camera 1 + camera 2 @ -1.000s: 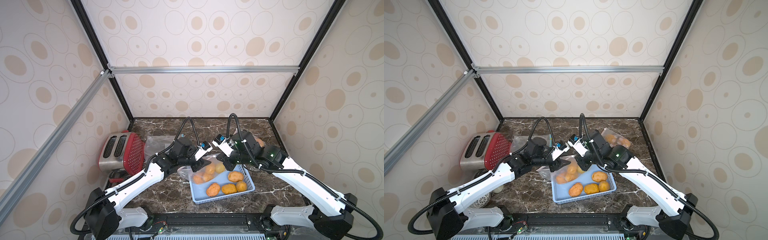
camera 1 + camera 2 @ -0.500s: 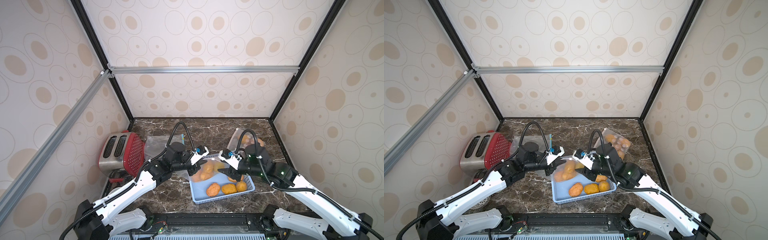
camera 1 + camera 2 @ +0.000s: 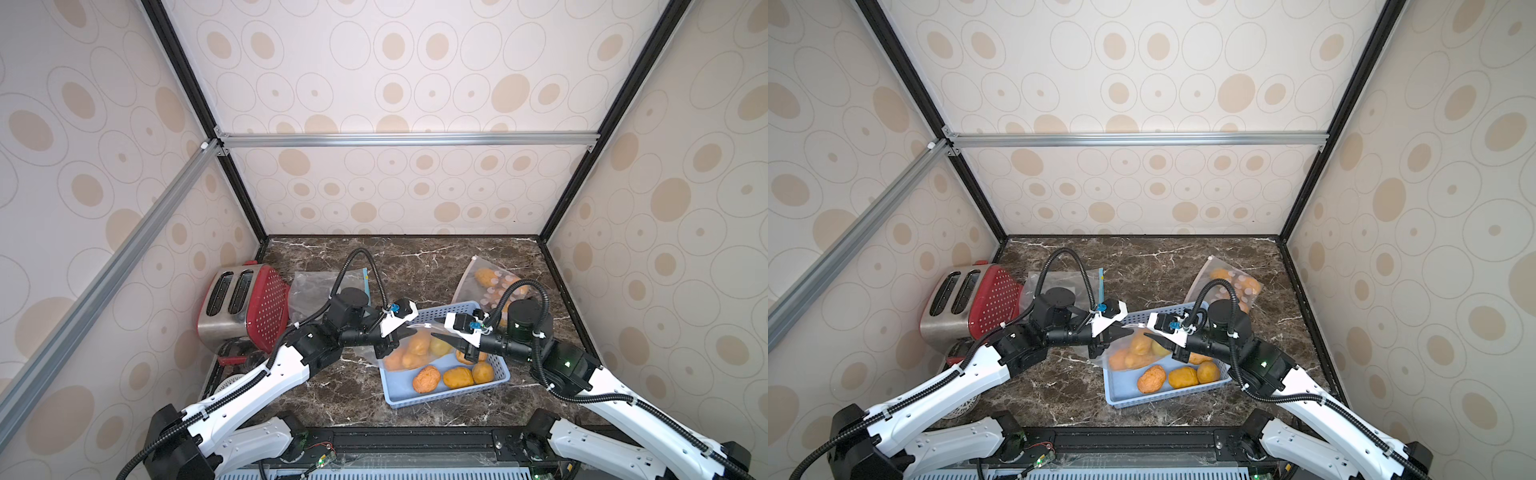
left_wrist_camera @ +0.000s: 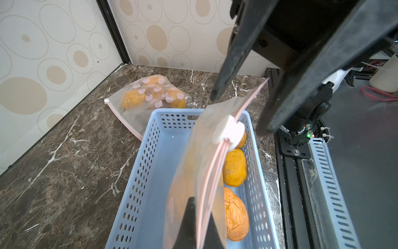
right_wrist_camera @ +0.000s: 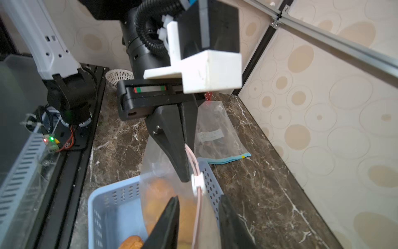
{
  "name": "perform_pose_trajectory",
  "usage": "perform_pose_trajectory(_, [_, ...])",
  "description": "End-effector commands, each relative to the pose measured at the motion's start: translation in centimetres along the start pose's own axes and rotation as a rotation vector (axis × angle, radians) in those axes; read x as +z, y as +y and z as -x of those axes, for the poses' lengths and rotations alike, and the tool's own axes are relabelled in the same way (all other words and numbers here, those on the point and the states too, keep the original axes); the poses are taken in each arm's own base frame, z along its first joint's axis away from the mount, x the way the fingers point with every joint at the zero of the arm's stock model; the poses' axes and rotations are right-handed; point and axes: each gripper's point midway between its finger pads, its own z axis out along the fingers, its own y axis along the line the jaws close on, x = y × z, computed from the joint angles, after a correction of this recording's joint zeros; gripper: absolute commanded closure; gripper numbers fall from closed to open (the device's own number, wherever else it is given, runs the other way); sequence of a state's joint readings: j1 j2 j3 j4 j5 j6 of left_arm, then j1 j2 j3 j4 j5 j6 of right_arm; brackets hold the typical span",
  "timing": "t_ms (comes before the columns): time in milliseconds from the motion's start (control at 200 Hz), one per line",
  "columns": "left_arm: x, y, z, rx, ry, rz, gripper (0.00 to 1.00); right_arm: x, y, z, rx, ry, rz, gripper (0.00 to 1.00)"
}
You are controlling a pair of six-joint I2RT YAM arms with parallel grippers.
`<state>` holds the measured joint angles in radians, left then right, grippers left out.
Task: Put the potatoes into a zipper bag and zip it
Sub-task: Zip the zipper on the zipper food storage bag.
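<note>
A clear zipper bag (image 3: pixel 409 351) with a pink zip strip hangs over a blue basket (image 3: pixel 440 401), with several orange-tan potatoes (image 3: pixel 417 347) inside it. My left gripper (image 4: pixel 200 207) is shut on one end of the zip strip. A white slider (image 4: pixel 229 131) sits further along the strip. My right gripper (image 5: pixel 199 198) is open, a finger on each side of the strip just past the slider (image 5: pixel 197 182), touching neither. Four loose potatoes (image 3: pixel 458 377) lie in the basket. Both top views show the grippers (image 3: pixel 1127 332) (image 3: pixel 1156 338) facing each other over the basket.
A second zipper bag (image 3: pixel 492 282), closed with potatoes inside, lies at the back right. An empty clear bag (image 3: pixel 316 286) with a blue zip lies behind my left arm. A red toaster (image 3: pixel 245 303) stands at the left, with a small white basket (image 3: pixel 232 380) near its front.
The left gripper has shut on the bag's zip end. The right gripper let go, swung out to the right, and came back with its jaws open round the strip.
</note>
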<state>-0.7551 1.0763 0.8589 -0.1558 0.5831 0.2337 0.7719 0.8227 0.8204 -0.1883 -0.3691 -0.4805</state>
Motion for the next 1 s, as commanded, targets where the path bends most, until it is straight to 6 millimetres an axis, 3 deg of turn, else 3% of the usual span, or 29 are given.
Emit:
perform_pose_trajectory(0, [-0.5,-0.7,1.6,0.068,-0.058,-0.021,1.00,0.0,0.5,0.0,-0.023,-0.012,0.027,0.72])
perform_pose_trajectory(65, [-0.6,-0.8,1.6,0.074,-0.057,-0.021,1.00,0.0,0.5,-0.2,-0.022,-0.010,0.026,0.71])
perform_pose_trajectory(120, [-0.7,-0.8,1.5,0.079,-0.055,-0.015,1.00,-0.1,0.5,-0.1,-0.020,-0.018,0.019,0.63])
perform_pose_trajectory(200, [-0.8,-0.8,1.4,0.084,-0.058,-0.011,1.00,-0.1,0.6,0.0,-0.015,-0.035,0.019,0.62])
perform_pose_trajectory(435, [-1.0,-0.8,1.5,0.088,-0.060,-0.004,1.00,-0.5,0.9,0.1,-0.003,-0.046,0.023,0.74])
perform_pose_trajectory(645, [-0.8,-0.7,1.2,0.084,-0.048,-0.002,1.00,-0.8,0.7,0.6,0.006,-0.073,0.009,0.93])
perform_pose_trajectory(850, [-0.9,0.0,1.1,0.087,-0.042,0.044,1.00,-1.0,0.8,0.7,0.022,-0.069,0.013,1.00])
perform_pose_trajectory(890, [-0.9,0.3,1.0,0.087,-0.038,0.060,0.91,-1.0,0.8,0.7,0.036,-0.062,0.016,1.00])
perform_pose_trajectory(995, [-0.9,1.6,0.6,0.085,-0.019,0.139,0.53,-1.0,0.8,0.7,0.056,-0.050,0.025,1.00])
